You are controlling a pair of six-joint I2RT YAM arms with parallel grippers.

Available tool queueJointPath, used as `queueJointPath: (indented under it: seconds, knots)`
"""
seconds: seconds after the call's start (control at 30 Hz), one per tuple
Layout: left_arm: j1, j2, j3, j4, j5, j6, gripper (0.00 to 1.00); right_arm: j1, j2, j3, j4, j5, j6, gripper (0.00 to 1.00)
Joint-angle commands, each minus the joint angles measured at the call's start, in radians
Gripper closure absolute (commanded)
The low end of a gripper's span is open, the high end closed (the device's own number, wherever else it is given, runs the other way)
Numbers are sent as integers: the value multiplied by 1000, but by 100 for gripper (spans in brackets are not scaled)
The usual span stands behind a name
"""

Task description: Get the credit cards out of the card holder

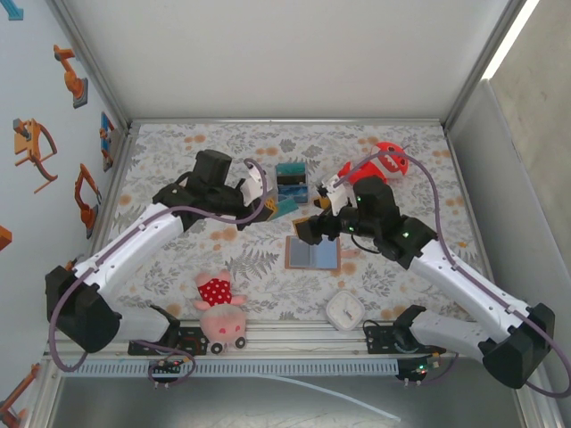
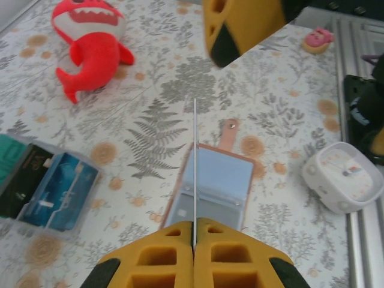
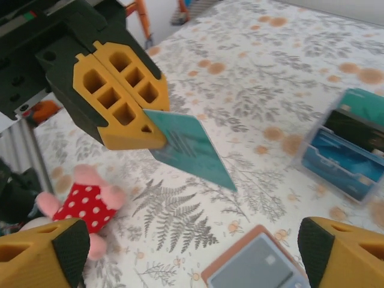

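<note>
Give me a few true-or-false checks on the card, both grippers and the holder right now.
1. The left gripper is shut on a teal card. True.
2. The right gripper grips that card too. False: its jaws stand wide open, clear of the card.
3. The card holder lies open on the table. True.
4. The teal card sits inside the card holder. False: it is held in the air, apart from the holder.
5. The white clock stands on the card holder. False: it rests on the table beside it, apart.
</note>
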Motion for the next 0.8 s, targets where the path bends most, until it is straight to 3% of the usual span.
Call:
queueJointPath:
  seconds: [0.0, 0.17, 0.53, 0.77]
  knots:
    - [50, 58, 31, 41, -10, 36, 100, 3, -33, 19, -19, 222, 52, 4]
    - [100, 177, 127, 17, 0, 94, 100, 1, -33, 29, -61, 404, 106, 0]
    - [132, 456, 388, -14, 2, 286, 100, 1, -14, 40, -96, 495, 193, 0]
    - [148, 662, 600, -95, 3, 375, 100, 1, -37, 51, -179, 624, 251, 1]
